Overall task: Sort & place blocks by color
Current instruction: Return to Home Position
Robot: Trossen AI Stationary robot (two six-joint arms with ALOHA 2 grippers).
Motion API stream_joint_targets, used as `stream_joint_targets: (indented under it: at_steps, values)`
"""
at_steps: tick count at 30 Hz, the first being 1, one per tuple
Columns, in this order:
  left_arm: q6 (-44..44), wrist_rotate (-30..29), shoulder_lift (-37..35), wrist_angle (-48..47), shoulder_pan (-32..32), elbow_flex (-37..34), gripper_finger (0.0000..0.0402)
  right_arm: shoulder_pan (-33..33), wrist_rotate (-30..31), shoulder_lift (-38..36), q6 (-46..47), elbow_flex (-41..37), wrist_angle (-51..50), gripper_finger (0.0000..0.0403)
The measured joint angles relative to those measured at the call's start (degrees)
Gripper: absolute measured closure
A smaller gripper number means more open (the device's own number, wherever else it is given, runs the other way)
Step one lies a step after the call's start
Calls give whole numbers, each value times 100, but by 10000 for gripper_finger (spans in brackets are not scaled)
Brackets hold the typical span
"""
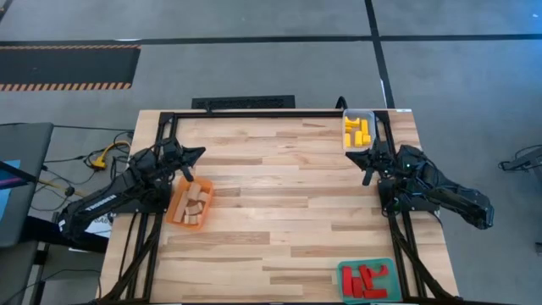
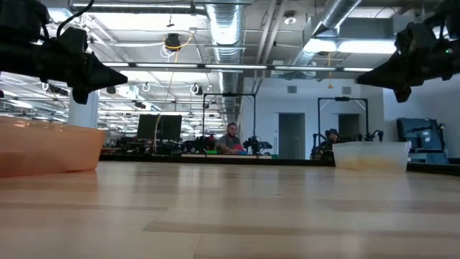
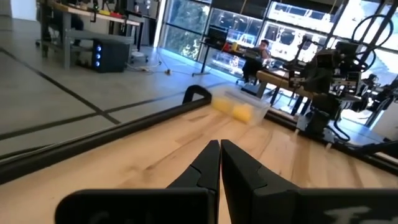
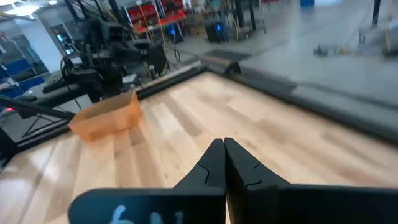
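Observation:
The plain wood blocks lie in the orange tray at the table's left. The yellow blocks lie in the clear tray at the far right; the yellow blocks also show in the left wrist view. The red blocks lie in the green tray at the near right. My left gripper is shut and empty, held above the table just beyond the orange tray. My right gripper is shut and empty, held above the table near the clear tray.
The orange tray shows in the right wrist view and at the left of the low view; the clear tray stands at the low view's right. A black frame runs along the table's far edge. People sit in the room beyond.

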Motion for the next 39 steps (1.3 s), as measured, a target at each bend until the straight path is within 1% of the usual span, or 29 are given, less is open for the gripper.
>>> stream_joint_targets:
  at_steps: [4, 8, 10, 13, 18, 22, 26, 30, 34, 39]
  values:
    - [-2, 32, -1, 54, 0, -3, 401, 0, 19, -2, -367, 2, 326, 395]
    - [-2, 32, -1, 56, 0, -3, 401, 0, -4, -2, -480, -3, 497, 396]
    - [0, 32, -1, 66, 0, -3, 401, 0, -162, -3, -476, -196, 903, 396]
    - [-4, 34, -1, 71, 0, -3, 401, 0, -518, -2, -439, -721, 1750, 396]
    - [-281, 42, -1, 69, 0, -3, 401, 15, -670, 1, -384, -822, 1806, 396]
    - [-363, 47, -1, -5, 0, -1, 401, 6, -672, 0, -574, -820, 1759, 396]
    - [-172, 27, 8, -12, 0, 1, 401, -1, -674, 0, -770, -817, 1720, 396]
    - [-80, -146, 8, -27, 0, 1, 401, 0, -688, 0, -779, -834, 1755, 396]
    - [327, -81, 8, 20, -2, -1, 401, 7, -698, 0, -779, -862, 1801, 396]
    - [519, -93, 12, -27, -2, 1, 402, 7, -721, 29, -805, -866, 1794, 396]
